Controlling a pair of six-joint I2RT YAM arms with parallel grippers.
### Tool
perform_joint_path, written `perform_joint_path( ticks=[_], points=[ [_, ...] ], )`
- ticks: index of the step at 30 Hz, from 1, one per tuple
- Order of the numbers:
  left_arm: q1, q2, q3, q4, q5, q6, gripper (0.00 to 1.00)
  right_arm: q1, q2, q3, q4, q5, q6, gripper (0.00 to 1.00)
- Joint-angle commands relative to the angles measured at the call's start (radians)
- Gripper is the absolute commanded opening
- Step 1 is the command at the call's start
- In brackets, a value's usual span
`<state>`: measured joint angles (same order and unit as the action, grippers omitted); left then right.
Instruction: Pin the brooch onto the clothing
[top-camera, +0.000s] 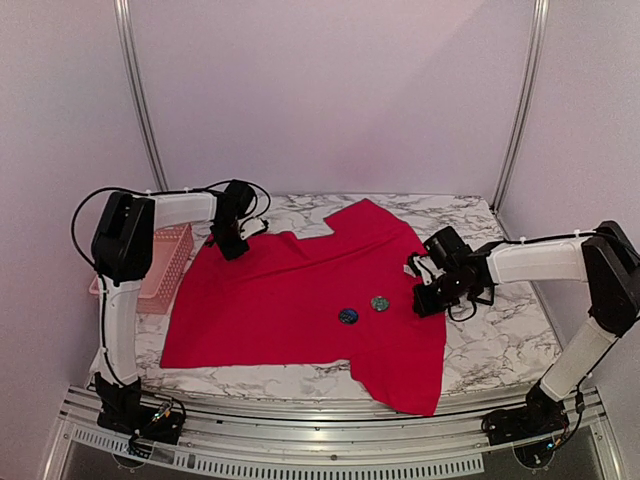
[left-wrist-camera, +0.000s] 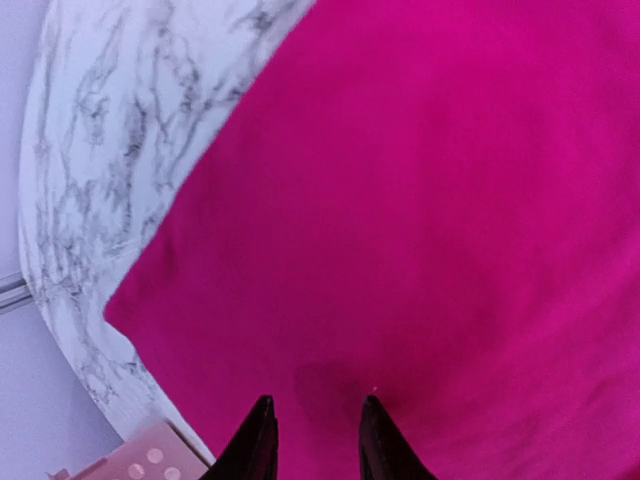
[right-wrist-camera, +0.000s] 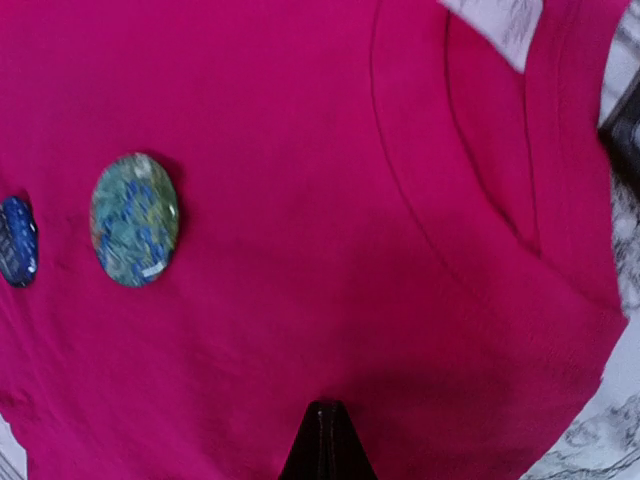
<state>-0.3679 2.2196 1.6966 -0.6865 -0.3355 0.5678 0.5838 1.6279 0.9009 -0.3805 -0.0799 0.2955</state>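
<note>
The clothing, a bright red T-shirt (top-camera: 300, 300), lies spread flat on the marble table. On its middle rest a round green-and-blue brooch (top-camera: 380, 302) (right-wrist-camera: 134, 219) and, to its left, a round dark blue brooch (top-camera: 347, 316) (right-wrist-camera: 17, 241). My right gripper (top-camera: 418, 303) (right-wrist-camera: 325, 410) hovers over the shirt just right of the green brooch, shut with nothing in it, near the folded collar seam (right-wrist-camera: 470, 190). Over the shirt's far left corner, my left gripper (top-camera: 232, 248) (left-wrist-camera: 317, 405) is mostly shut, with only red fabric below the gap.
A pink plastic basket (top-camera: 165, 265) (left-wrist-camera: 130, 460) stands on the table (top-camera: 500, 340) beside the shirt's left edge, under the left arm. Bare marble (left-wrist-camera: 120, 150) borders the shirt at the back left. Metal frame posts (top-camera: 140, 100) rise behind the table.
</note>
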Motion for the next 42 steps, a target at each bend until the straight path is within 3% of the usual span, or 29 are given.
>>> perform_joint_path(
  ticks=[1,8,16,23,26,30,34,38,42],
  points=[
    [0.007,0.153,0.129,-0.012,-0.094,-0.012,0.29,0.045,0.017,-0.086,-0.076,0.02,0.154,0.0],
    [0.04,0.303,0.289,0.011,-0.179,0.034,0.29,0.059,-0.067,-0.251,-0.167,0.023,0.348,0.0],
    [0.075,0.34,0.295,0.044,-0.218,0.061,0.28,0.074,-0.107,-0.241,-0.215,0.015,0.423,0.0],
    [0.074,0.279,0.288,0.045,-0.182,0.052,0.32,0.074,-0.117,-0.162,-0.203,0.01,0.396,0.02],
    [0.062,0.186,0.255,0.039,-0.131,0.047,0.4,0.072,-0.157,-0.046,-0.186,0.014,0.342,0.12],
    [0.023,-0.036,0.174,0.008,0.023,-0.008,0.65,0.037,-0.216,0.12,-0.142,0.057,0.246,0.45],
    [-0.006,-0.29,0.09,-0.054,0.208,-0.101,0.89,-0.066,-0.267,0.179,-0.057,0.035,0.16,0.97],
    [0.003,-0.57,-0.113,-0.049,0.254,-0.195,0.94,-0.177,-0.339,0.166,0.019,0.051,0.118,0.99],
    [0.024,-0.88,-0.343,0.004,0.219,-0.287,0.99,-0.326,-0.471,0.052,0.167,0.043,0.108,0.99]
  ],
)
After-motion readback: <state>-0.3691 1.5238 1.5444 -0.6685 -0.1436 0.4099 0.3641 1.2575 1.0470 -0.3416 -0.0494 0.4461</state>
